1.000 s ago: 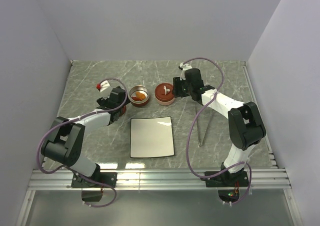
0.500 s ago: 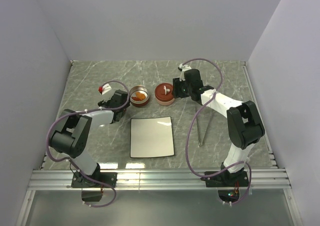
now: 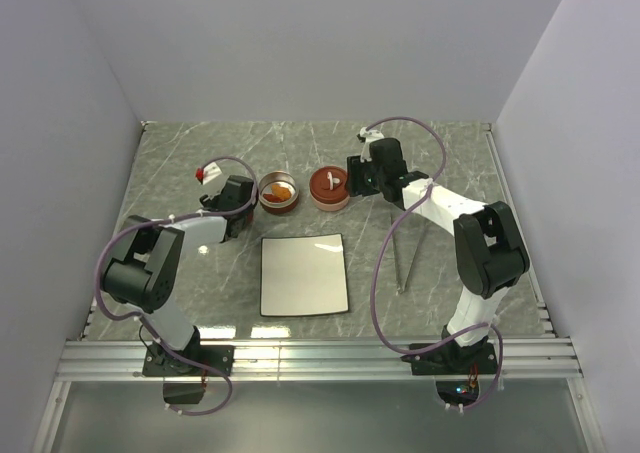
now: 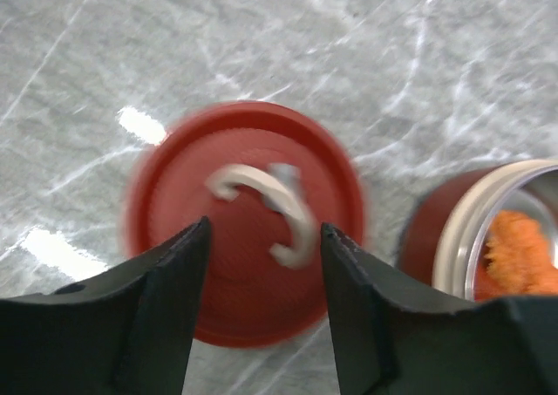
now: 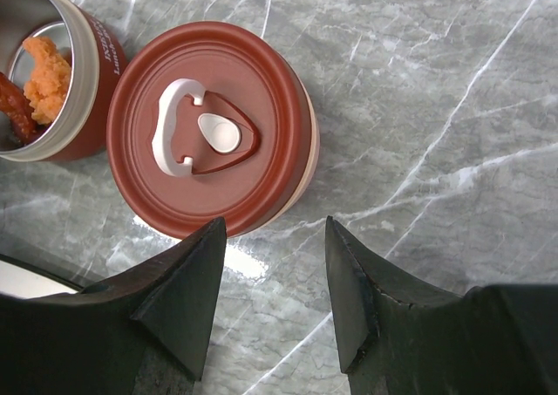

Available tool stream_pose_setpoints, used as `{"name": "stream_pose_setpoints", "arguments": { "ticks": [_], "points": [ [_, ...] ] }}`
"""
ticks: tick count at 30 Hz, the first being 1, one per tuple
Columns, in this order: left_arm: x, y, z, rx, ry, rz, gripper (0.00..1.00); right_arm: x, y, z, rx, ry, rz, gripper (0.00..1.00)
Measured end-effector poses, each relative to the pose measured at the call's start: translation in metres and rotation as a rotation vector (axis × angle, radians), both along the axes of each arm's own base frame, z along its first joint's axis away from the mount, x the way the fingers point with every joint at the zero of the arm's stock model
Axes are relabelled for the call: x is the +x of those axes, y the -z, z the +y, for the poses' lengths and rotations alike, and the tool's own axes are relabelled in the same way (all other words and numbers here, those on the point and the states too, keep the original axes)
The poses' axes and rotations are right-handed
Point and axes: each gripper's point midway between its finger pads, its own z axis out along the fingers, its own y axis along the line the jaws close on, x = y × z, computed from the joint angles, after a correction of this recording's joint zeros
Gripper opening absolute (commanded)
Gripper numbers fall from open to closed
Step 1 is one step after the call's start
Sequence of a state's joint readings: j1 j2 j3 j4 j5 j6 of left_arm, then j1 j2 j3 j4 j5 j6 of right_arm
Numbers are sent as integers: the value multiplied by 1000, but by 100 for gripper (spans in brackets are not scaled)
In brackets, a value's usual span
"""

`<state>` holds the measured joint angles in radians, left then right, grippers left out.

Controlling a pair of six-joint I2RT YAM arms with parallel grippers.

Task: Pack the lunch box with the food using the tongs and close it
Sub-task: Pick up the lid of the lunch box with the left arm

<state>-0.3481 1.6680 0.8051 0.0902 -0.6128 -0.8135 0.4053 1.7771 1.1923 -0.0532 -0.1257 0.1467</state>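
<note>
Overhead, the grey marble table (image 3: 300, 148) fills the top view, with the left arm (image 3: 150, 263) and right arm (image 3: 480, 248) both reaching toward its upper middle. A white plate (image 3: 303, 273) lies bare at centre frame. The tongs (image 3: 402, 273) lie on the table just right of the plate, apart from both arms, their joined end pointing to the lower edge. Above the plate stand two round red boxes side by side. The open box (image 4: 432, 238), the left one, holds the food (image 5: 48, 64): orange pieces and a dark red strip. The shut box (image 5: 288, 164), on the right, wears a red lid with a white handle.

In the left wrist view a loose lid (image 4: 248, 264), blurred, lies flat on the table at centre frame, just left of the open box. The left gripper (image 4: 266, 228) is over it, jaws parted to either side of its handle and gripping nothing. The right gripper (image 5: 275, 223) hangs over the near edge of the shut box, jaws apart and empty.
</note>
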Motion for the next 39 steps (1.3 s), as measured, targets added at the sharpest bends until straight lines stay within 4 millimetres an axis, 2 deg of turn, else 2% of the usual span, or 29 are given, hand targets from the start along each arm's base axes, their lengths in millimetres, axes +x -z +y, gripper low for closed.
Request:
{"name": "stream_pose_setpoints", "arguments": {
  "ticks": [11,14,17,18,20,29,39],
  "points": [
    [3,-1,9,12,7,14,41,0,0,0,0,0,0,56],
    [4,0,10,12,12,21,35,0,0,0,-2,-1,-1,56],
    [6,1,9,14,23,27,19,0,0,0,-3,-2,-2,56],
    [6,2,9,16,25,30,9,0,0,0,-3,-2,-2,56],
    [7,1,9,19,31,29,0,0,0,0,-3,-2,-2,56],
    [8,0,6,39,76,36,0,0,0,-1,-6,-3,-3,56],
    [2,-19,-10,25,239,-33,0,-1,2,-2,-12,1,4,56]
  ]
}}
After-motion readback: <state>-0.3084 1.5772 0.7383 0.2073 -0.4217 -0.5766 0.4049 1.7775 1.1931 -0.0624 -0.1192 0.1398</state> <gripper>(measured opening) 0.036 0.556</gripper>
